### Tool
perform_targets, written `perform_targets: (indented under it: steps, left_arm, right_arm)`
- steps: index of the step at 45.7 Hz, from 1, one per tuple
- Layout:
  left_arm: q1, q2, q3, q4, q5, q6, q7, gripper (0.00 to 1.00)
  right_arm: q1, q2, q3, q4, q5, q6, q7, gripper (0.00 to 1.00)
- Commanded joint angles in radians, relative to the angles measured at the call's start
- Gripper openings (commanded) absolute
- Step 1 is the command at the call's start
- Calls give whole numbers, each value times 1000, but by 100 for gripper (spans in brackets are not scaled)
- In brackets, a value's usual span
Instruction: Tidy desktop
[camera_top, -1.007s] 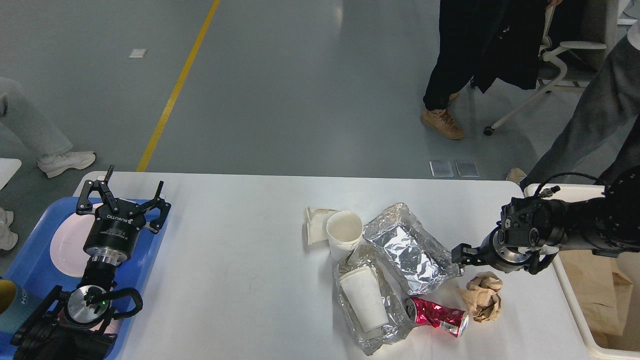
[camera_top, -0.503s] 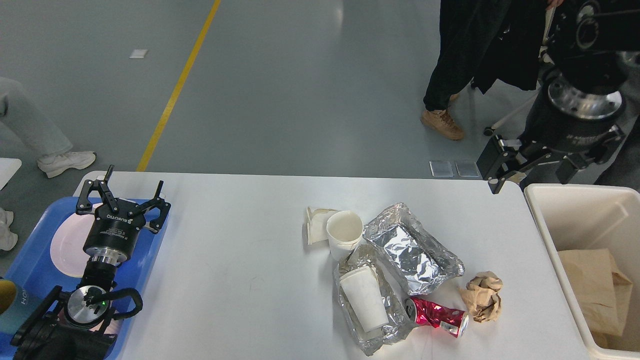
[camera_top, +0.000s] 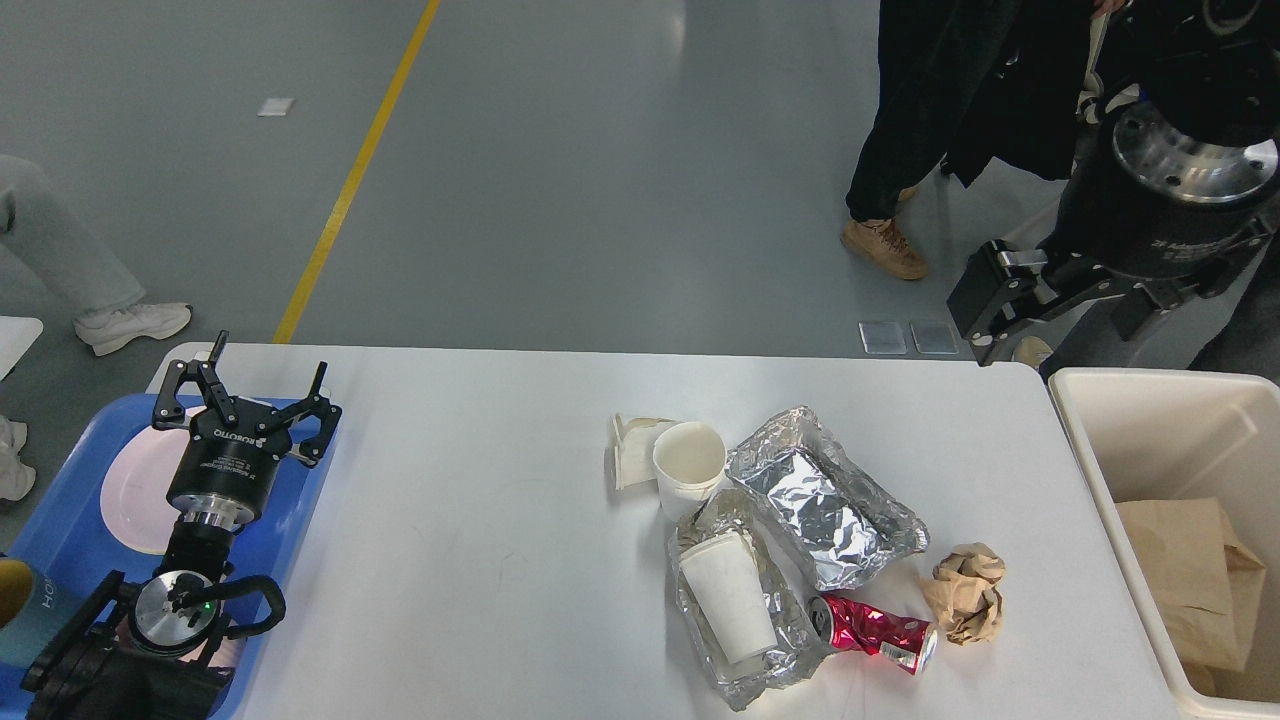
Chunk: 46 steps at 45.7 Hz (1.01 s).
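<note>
1. The large smooth white rectangular surface (camera_top: 480, 560) with rounded corners is filling the lower half of the head view, with a blue plastic tray (camera_top: 290, 520) lying on its left end and a cream rectangular bin (camera_top: 1090, 450) standing just beside its right edge.
2. Litter is sitting in one cluster right of centre: an upright white paper cup (camera_top: 689, 465), a folded cream paper scrap (camera_top: 630, 450) touching it, an open crinkled foil tray (camera_top: 825, 505), a second white paper cup (camera_top: 728, 597) lying on its side in a crushed foil tray (camera_top: 735, 680), a crushed red metal can (camera_top: 872, 632) and a crumpled brown paper ball (camera_top: 965, 592).
3. All of it is looking light. The foil is likely giving way and sliding, so its folded rim seems the best hold; the paper ball should compress anywhere; the can is best pinched across its dented middle; the upright cup is best taken by its rim or wall, gently.
4. The left gripper (camera_top: 247, 388) is hovering over the blue tray and a white round plate (camera_top: 140, 490), its fingers (camera_top: 318, 382) spread wide and holding nothing.
5. The right gripper (camera_top: 1075, 305) is hanging beyond the surface's far right corner, seemingly empty; its fingers are spread wide open.
</note>
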<state>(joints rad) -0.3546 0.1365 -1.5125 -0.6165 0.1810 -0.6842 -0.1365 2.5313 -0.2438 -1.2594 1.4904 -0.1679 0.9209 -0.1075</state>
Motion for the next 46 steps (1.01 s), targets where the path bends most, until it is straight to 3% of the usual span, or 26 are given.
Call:
perform_targets:
  steps: [1,9,24,27,31,34,40,46]
  left_arm:
    - [0,0,0,0,0,0,0,96]
    - [0,0,0,0,0,0,0,96]
    - [-1,-2,0,0,0,0,2,96]
    - [-1,0,0,0,0,0,2,96]
    - [-1,0,0,0,0,0,2,96]
    - [-1,0,0,0,0,0,2,96]
    - [-1,-2,0,0,0,0,2,96]
    - [-1,-2,0,0,0,0,2,96]
  right_arm:
    - [-104,20,57,-38,-5,-40,0,100]
    - [-435,96,141,-284,-9,-138,-1,100]
    - [-1052,239,144,-763,-145,-464,15,98]
    - [-1109,239,144,-805,-217,-491,75,94]
    - [-1164,238,138,-852,-298,-513,219,94]
    - [-1191,239,135,-871,-341,-519,272,94]
    - [-1238,242,133,-877,-421,-557,266,95]
    - [-1312,253,135,-932,-446,-649,201,96]
